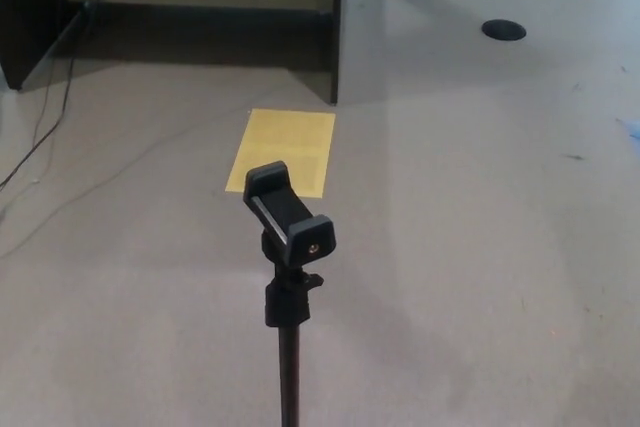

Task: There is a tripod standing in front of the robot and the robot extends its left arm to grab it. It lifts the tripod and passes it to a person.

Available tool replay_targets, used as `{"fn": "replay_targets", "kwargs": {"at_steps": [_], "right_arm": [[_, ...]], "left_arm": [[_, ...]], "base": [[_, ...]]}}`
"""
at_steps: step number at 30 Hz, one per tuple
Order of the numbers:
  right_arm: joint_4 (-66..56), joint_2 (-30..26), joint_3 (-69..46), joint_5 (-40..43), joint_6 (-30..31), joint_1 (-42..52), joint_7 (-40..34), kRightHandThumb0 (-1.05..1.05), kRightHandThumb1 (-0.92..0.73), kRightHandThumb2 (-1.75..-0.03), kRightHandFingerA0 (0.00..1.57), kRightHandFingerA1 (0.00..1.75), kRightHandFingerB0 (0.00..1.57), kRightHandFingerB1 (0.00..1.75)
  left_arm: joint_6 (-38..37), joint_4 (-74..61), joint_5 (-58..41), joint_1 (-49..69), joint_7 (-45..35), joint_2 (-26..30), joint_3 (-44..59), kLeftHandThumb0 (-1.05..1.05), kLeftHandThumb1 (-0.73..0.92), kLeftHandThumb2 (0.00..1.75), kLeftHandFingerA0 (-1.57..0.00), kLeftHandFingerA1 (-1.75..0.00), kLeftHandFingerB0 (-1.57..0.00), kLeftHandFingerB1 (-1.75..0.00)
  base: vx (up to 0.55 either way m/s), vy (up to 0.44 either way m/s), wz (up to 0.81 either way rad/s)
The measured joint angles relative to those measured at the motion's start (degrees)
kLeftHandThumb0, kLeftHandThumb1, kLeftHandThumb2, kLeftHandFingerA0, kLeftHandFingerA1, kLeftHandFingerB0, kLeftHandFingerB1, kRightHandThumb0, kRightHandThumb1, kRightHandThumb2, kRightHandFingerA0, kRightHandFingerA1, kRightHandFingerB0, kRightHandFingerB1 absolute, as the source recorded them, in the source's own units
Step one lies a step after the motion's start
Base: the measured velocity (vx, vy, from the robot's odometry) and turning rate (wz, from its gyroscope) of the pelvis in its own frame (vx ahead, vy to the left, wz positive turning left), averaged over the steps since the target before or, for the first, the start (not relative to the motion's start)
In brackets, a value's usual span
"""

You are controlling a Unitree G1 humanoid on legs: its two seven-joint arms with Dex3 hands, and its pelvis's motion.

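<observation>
On the floor ahead: one tripod (289, 277) was seen standing upright, low in the middle of the head view, its legs cut off by the bottom edge.
Top of tripod: one black phone clamp (288, 212) was carried, tilted, above a knuckle joint.
Handling: the tripod was judged light and stiff but top-heavy and tall, so likely to swing if held low; the clamp and joint were judged the fragile parts.
Hold: the thin pole (289, 377) just under the joint was judged the best place to be gripped.
Hands: neither was in view, so the state of the fingers could not be told.
Also counted: one yellow sheet (282, 151) beyond the tripod, one dark desk panel (336, 22), one cable (50, 117), no person.
</observation>
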Motion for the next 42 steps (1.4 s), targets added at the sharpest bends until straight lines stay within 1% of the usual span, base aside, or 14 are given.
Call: {"fn": "replay_targets", "kwargs": {"at_steps": [1,3,7,8,17,18,21,25,28,30,33,38,40,42], "right_arm": [[0.2,0.0,0.1,-0.1,-0.3,0.0,0.0,-0.38,-0.69,-0.61,0.62,0.4,0.45,0.35],[0.6,-0.1,0.3,-0.2,-0.9,0.1,0.1,-0.39,-0.68,-0.61,0.64,0.41,0.46,0.36],[1.2,-0.2,0.4,-0.5,-2.1,0.7,0.2,-0.37,-0.7,-0.61,0.63,0.4,0.45,0.35],[1.2,-0.2,0.4,-0.5,-2.3,0.7,0.2,-0.37,-0.7,-0.6,0.63,0.4,0.45,0.35],[1.4,-0.2,0.7,-1.4,-3.1,1.1,0.1,-0.38,-0.69,-0.6,0.65,0.41,0.47,0.35],[1.5,-0.2,0.8,-1.5,-3.1,1.1,0.1,-0.38,-0.69,-0.6,0.65,0.41,0.47,0.35],[1.5,-0.2,0.9,-1.6,-3.3,1.2,0.0,-0.39,-0.68,-0.6,0.63,0.41,0.46,0.35],[1.4,-0.2,0.9,-1.6,-3.4,1.3,0.0,-0.39,-0.69,-0.61,0.62,0.4,0.46,0.35],[1.4,-0.2,0.8,-1.6,-3.4,1.3,0.0,-0.39,-0.68,-0.6,0.64,0.41,0.47,0.35],[1.4,-0.2,0.8,-1.6,-3.4,1.3,0.0,-0.39,-0.68,-0.6,0.64,0.41,0.47,0.35],[1.2,-0.2,0.8,-1.6,-3.6,1.4,0.0,-0.38,-0.69,-0.61,0.63,0.41,0.46,0.35],[0.9,-0.6,0.7,-1.6,-3.9,1.4,0.0,-0.38,-0.69,-0.61,0.63,0.41,0.46,0.35],[0.9,-0.8,0.6,-1.6,-4.1,1.4,0.0,-0.38,-0.7,-0.61,0.63,0.41,0.45,0.35],[0.9,-0.9,0.5,-1.6,-4.2,1.5,0.0,-0.38,-0.7,-0.61,0.63,0.41,0.45,0.35]], "left_arm": [[-0.6,0.0,-0.4,0.2,-0.4,-0.1,0.6,-0.22,0.46,0.95,-0.09,-0.52,-0.07,-0.5],[-1.8,-0.1,-1.3,0.7,-1.2,-0.8,2.2,-0.48,0.48,0.66,-0.14,-0.37,-0.11,-0.33],[-3.6,-4.9,-3.3,2.9,-2.7,-2.0,4.7,-0.3,0.35,0.89,-0.01,-0.49,0.0,-0.48],[-3.7,-6.7,-3.8,3.2,-3.2,-2.4,5.1,-0.55,0.41,0.68,-0.09,-0.38,-0.06,-0.27],[-1.5,-28.0,-8.5,2.6,-9.3,-6.5,5.0,-0.67,0.42,0.73,-0.12,-0.41,-0.06,-0.23],[-0.5,-30.8,-8.8,2.0,-9.8,-6.9,4.4,-0.65,0.48,0.55,-0.17,-0.33,-0.07,-0.25],[1.9,-35.9,-9.5,0.2,-10.6,-8.6,3.3,-0.62,0.39,0.76,-0.07,-0.43,-0.03,-0.21],[5.4,-40.8,-10.6,-1.5,-11.4,-11.4,2.0,-0.72,0.45,0.76,-0.07,-0.4,-0.12,-0.08],[8.0,-43.5,-11.2,-2.6,-12.0,-12.9,0.7,-0.61,0.38,0.8,-0.07,-0.44,0.0,-0.22],[9.8,-45.2,-11.5,-3.4,-12.3,-13.6,-0.2,-0.68,0.5,0.56,-0.18,-0.34,-0.05,-0.21],[12.7,-47.4,-11.6,-4.3,-12.3,-14.7,-1.3,-0.7,0.41,0.77,-0.15,-0.43,-0.05,-0.2],[16.5,-52.0,-11.7,-4.6,-12.2,-16.9,-2.8,-0.72,0.41,0.76,-0.18,-0.43,-0.06,-0.23],[17.6,-53.1,-11.7,-4.6,-12.2,-17.5,-3.4,-0.7,0.49,0.56,-0.22,-0.35,-0.05,-0.22],[18.4,-53.8,-11.7,-4.6,-12.1,-18.0,-3.7,-0.7,0.41,0.76,-0.16,-0.43,-0.05,-0.2]], "base": [[0.0,0.0,0.0],[0.0,0.0,0.0],[0.0,0.0,0.0],[0.0,0.0,0.0],[0.0,0.0,0.0],[0.0,0.0,0.0],[0.0,0.0,0.0],[0.0,0.0,0.0],[0.0,0.0,0.0],[0.0,0.0,0.0],[0.0,0.0,0.0],[0.0,0.0,0.0],[0.0,0.0,0.0],[0.0,0.0,0.0]]}}
